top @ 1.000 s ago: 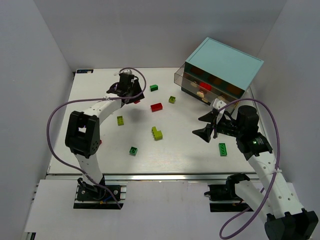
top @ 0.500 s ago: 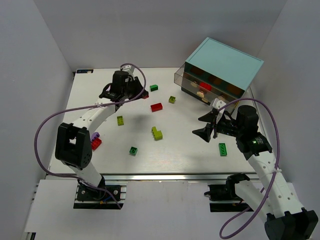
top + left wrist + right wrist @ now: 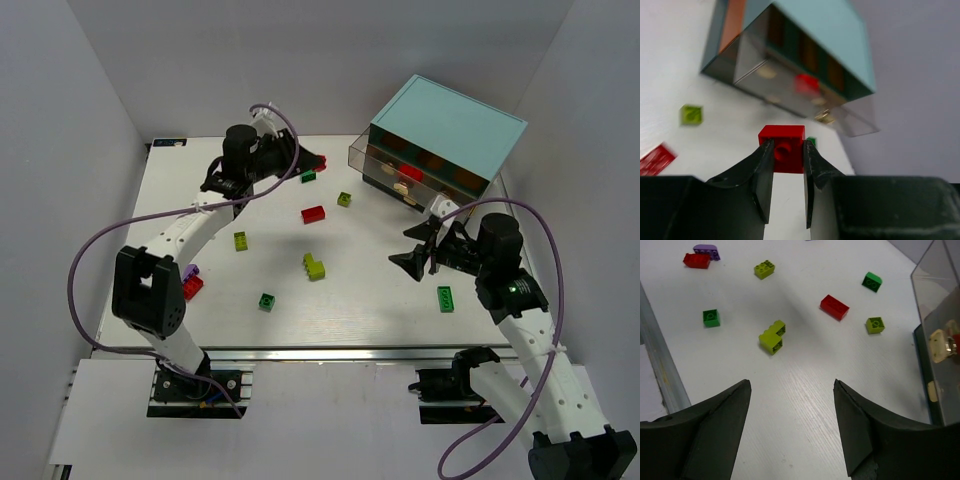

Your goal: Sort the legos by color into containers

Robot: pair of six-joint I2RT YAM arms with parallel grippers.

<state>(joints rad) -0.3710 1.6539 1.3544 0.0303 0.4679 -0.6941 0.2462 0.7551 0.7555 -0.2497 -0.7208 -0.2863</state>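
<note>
The left fingers point(image 3: 761, 172) are pinching a red brick point(image 3: 782, 148) by its two sides. They are closed down to the brick's width, and it appears to be hanging clear of the counter point(image 3: 360, 290). In the top view the brick is held up over the far side of the counter, just past a green brick point(image 3: 308, 176) and well short of the cabinet point(image 3: 440, 130). The right fingers point(image 3: 715, 425) are standing wide apart and holding nothing, hovering over bare counter near the cabinet's front.

The step in hand looks like carrying a red piece to its place. A smoky drawer point(image 3: 372, 152) is jutting out of the cabinet, and something red point(image 3: 410, 172) is showing through the drawer fronts. That suggests where red belongs, though I cannot tell exactly which compartment it is lying in.

The next move calls for swinging the left arm rightward until the brick is hanging over that open drawer, above its rim, and only then parting the fingers. The other legos are lying scattered: another red one point(image 3: 313, 213), lime pieces point(image 3: 315, 266), more greens point(image 3: 445, 298), and a purple one point(image 3: 706, 249) touching a red one by the left arm.
</note>
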